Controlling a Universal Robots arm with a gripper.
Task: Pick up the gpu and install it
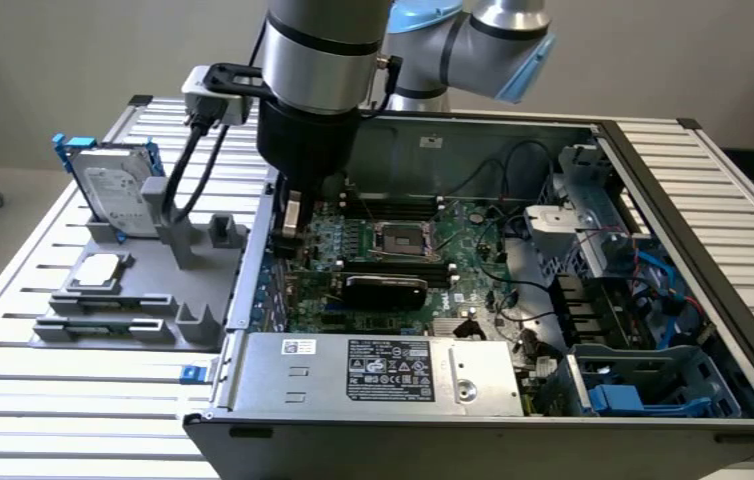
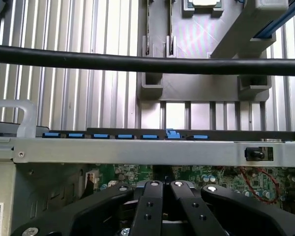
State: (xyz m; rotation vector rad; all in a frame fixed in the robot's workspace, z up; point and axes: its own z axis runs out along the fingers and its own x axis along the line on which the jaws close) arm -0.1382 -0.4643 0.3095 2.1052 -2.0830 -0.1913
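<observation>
The gripper (image 2: 161, 189) hung fingers pressed together, empty, inside the open computer case (image 1: 697, 250), above the gpu (image 1: 384, 288) already seated upright on the motherboard (image 1: 464, 235), apparently just released.

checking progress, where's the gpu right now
In the exterior view the gpu lies inside the open computer case, on the motherboard just below the CPU socket.
</observation>
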